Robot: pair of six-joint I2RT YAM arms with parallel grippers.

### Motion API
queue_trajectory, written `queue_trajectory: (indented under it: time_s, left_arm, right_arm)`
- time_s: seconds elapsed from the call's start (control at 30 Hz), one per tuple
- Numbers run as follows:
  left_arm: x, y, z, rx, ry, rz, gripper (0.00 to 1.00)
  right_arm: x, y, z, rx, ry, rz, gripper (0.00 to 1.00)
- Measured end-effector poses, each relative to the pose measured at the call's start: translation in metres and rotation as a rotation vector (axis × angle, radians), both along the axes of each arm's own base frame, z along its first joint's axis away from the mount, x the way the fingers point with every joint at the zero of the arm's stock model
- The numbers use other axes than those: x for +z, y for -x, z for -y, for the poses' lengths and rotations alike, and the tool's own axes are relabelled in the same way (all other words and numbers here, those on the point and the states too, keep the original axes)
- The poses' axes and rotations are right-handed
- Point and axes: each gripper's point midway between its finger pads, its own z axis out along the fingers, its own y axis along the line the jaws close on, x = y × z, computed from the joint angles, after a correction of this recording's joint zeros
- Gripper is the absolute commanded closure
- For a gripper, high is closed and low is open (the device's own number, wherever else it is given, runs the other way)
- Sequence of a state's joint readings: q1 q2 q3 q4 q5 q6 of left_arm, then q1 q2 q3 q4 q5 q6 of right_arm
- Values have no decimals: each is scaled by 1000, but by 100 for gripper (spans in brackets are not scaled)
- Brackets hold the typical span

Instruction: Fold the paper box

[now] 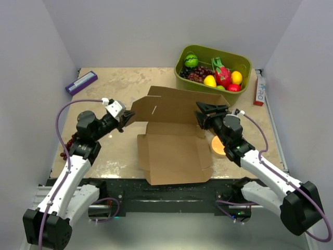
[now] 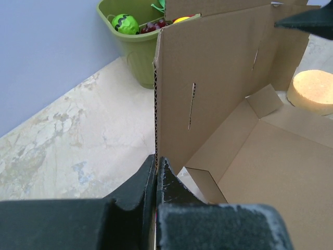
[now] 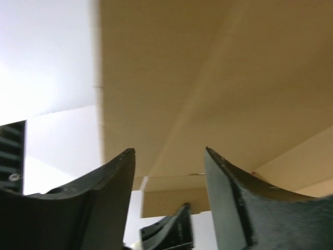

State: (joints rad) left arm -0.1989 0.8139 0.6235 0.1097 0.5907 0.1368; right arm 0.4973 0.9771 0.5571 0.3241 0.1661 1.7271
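Lying open at the centre of the top view, the paper box looked light and thin, stiff only between creases and likely to buckle. The left gripper pinched its raised back panel's left edge. The right gripper stood at the panel's right edge, fingers spread.

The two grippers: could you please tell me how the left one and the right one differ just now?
The left gripper has its fingers shut on the edge of the raised panel of the paper box; the right gripper has its fingers apart, with nothing between them. The left one is at the panel's left end, the right one at its right end. Both face that same panel.
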Motion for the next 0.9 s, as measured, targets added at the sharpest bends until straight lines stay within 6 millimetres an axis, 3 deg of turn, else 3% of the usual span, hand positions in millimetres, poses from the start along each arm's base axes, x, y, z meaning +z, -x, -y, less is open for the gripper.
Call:
queue_trajectory:
  time_s: [0.1,0.23,0.37,0.53,0.67,0.8,0.9]
  left_arm:
    - [-1,1,2,-7,9,-13,100]
    - [-1,1,2,-9,10,-12,100]
    - [0,1,1,-6,7,-8,100]
    - [5,3,0,-5,-1,23,100]
    - [11,7,3,-17,-5,50,100]
    - [13,10,3,-17,-13,69,100]
    - [7,10,0,-2,-23,62,100]
  right_arm:
    - [-30,4,2,-1,29,-56,42]
    - [-41,5,2,1,42,-79,24]
    - [-29,4,2,4,56,-56,15]
    - [14,2,1,4,29,33,4]
    - [30,-5,-4,6,11,63,3]
    - [21,-20,-13,13,5,32,5]
    - [13,-27,-19,23,0,12,18]
